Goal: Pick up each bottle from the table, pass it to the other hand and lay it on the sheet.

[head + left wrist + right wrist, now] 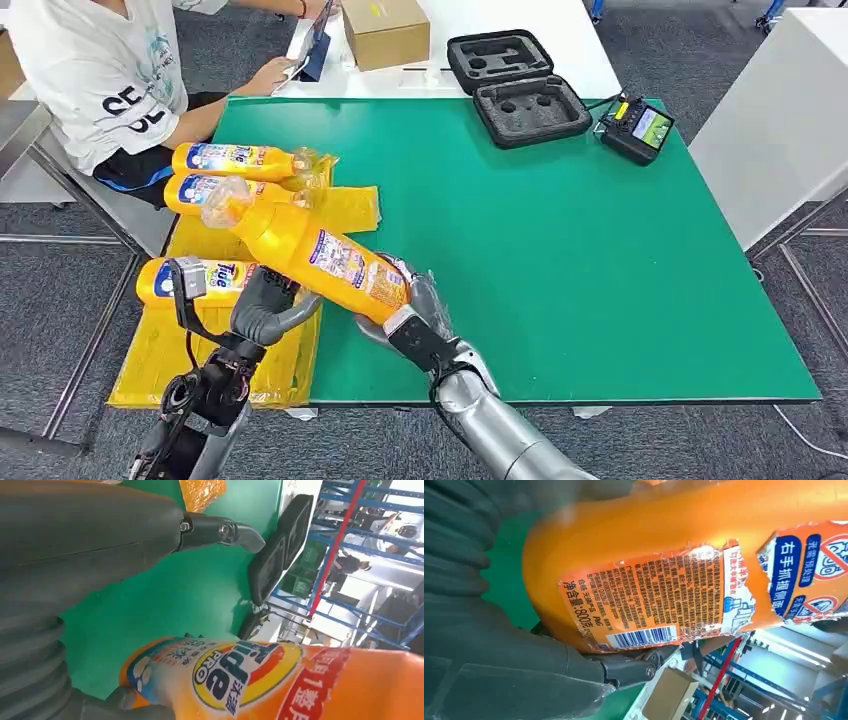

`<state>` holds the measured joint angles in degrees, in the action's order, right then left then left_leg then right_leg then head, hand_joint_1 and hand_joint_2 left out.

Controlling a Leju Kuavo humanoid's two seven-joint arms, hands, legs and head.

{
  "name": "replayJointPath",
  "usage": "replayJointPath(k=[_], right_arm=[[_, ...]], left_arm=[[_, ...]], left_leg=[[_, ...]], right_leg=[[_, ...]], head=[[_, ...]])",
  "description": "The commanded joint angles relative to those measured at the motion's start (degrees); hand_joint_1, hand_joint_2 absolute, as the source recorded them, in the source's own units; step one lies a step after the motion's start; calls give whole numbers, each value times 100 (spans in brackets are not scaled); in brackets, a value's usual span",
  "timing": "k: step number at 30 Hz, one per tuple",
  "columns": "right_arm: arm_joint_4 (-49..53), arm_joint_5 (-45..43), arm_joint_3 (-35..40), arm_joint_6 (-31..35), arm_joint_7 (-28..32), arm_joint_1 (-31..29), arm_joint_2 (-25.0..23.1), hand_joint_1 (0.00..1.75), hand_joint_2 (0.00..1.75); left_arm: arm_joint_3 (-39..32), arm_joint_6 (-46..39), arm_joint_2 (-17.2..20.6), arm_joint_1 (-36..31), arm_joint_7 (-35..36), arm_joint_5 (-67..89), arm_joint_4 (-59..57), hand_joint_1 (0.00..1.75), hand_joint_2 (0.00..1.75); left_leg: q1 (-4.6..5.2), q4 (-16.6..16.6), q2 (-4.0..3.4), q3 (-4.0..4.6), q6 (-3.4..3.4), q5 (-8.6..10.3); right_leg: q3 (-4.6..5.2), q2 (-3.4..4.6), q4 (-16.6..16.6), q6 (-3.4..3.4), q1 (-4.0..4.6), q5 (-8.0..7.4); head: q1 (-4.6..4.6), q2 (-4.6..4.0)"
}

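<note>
Table with green top is seen from the head view; a yellow sheet is laid over its edge at 8 o'clock. Three bottles are laid on the sheet, two side by side at 10 o'clock, one at 8 o'clock partly hidden behind the left hand. Right arm is brought in from 5 o'clock, and the right hand is wrapped around the base of a fourth orange bottle, held tilted above the sheet's edge with its clear cap toward 10 o'clock. Left hand is raised just beneath the bottle's middle, fingers curled but apart; contact cannot be told, and nothing is seen grasped. In the right wrist view the bottle's label is torn.
</note>
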<state>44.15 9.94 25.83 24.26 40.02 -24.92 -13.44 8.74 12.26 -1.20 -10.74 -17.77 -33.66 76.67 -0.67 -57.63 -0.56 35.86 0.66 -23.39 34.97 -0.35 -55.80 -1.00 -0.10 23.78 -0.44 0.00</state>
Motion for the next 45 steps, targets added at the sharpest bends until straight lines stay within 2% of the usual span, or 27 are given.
replayJointPath(k=[1, 4, 6, 10, 12, 16, 17, 18, 21, 38, 40, 41, 43, 45], right_arm=[[-255, -59, 41, -11, -2, -113, 87, 173, 175], [-67, -170, -51, -12, -2, -36, 135, 173, 175], [51, -266, -143, 7, -2, 8, 143, 175, 175], [-106, -213, -227, -114, -2, -18, 105, 175, 175], [-480, -227, -228, -114, -2, -129, 35, 175, 175], [-1545, 258, 37, -264, -198, -469, -146, 175, 175], [-1666, 412, 145, -260, -305, -481, -187, 175, 175], [-1675, 425, 153, -230, -308, -464, -213, 175, 175], [-1872, 769, 381, -406, -573, -492, -317, 173, 175], [-1877, 1237, 699, -496, -785, -424, -496, 175, 175], [-1872, 1239, 699, -529, -784, -427, -496, 175, 175], [-1858, 1251, 701, -525, -775, -423, -503, 175, 175], [-1849, 1268, 716, -551, -768, -422, -521, 175, 175], [-1818, 1329, 735, -582, -762, -415, -565, 175, 175]], left_arm=[[236, 1, 171, -120, 22, 12, -108, 0, 175], [270, -1, 203, -80, 18, 17, -73, 0, 175], [232, -73, 202, -49, -25, 26, -53, 0, 175], [290, -46, 243, -67, -80, 33, -49, 0, 175], [243, -45, 191, -20, -49, 85, 45, 0, 175], [411, -21, 224, 37, -19, 78, 188, 0, 175], [436, -17, 209, 34, -13, 74, 201, 0, 175], [446, -17, 198, 29, -13, 74, 206, 0, 175], [497, -12, 190, -15, 23, 58, 194, 0, 175], [596, -9, 160, -95, 108, 43, 85, 0, 175], [600, -11, 165, -101, 114, 42, 73, 0, 175], [609, -11, 166, -109, 114, 42, 67, 0, 175], [621, -12, 168, -118, 115, 43, 56, 0, 175], [662, -95, 161, -203, 154, 67, -66, 0, 175]], left_leg=[[2, 7, 8, -28, -2, -8], [0, 6, 7, -14, -1, -3], [1, 5, 12, -42, -1, -15], [2, 1, 7, -36, -1, -14], [1, 5, 8, -17, 0, -4], [0, 6, -1, -41, -1, -13], [1, 6, -1, -20, -1, -6], [1, 7, -3, -41, -2, -14], [0, 5, 0, -32, -2, -12], [-2, 4, 12, -17, -2, -5], [0, 3, 20, -48, -3, -18], [-3, 4, 7, -11, -1, -3], [0, 5, 12, -33, -2, -11], [-3, 3, 9, -13, -2, -3]], right_leg=[[-27, -3, 3, 1, -3, 12], [-15, -4, 4, 0, -1, 5], [-43, -5, 2, 0, -3, 19], [-35, 0, -1, 0, -4, 16], [-18, -4, 3, 0, -3, 7], [-38, 7, 5, 1, -2, 12], [-19, 5, 4, 0, -3, 6], [-37, 10, 4, 1, -3, 13], [-30, 6, 2, 2, -2, 11], [-18, -8, 2, 2, 0, 9], [-50, -11, -1, 2, -2, 24], [-12, -4, 3, 1, 1, 5], [-33, -6, 1, 1, -2, 16], [-13, -5, 2, 1, 1, 6]], head=[[0, 0], [-2, 0], [0, 0], [0, 0], [0, 0], [0, 0], [-2, 0], [0, 0], [0, 0], [-2, 0], [-2, 0], [0, 0], [0, 0], [0, 0]])
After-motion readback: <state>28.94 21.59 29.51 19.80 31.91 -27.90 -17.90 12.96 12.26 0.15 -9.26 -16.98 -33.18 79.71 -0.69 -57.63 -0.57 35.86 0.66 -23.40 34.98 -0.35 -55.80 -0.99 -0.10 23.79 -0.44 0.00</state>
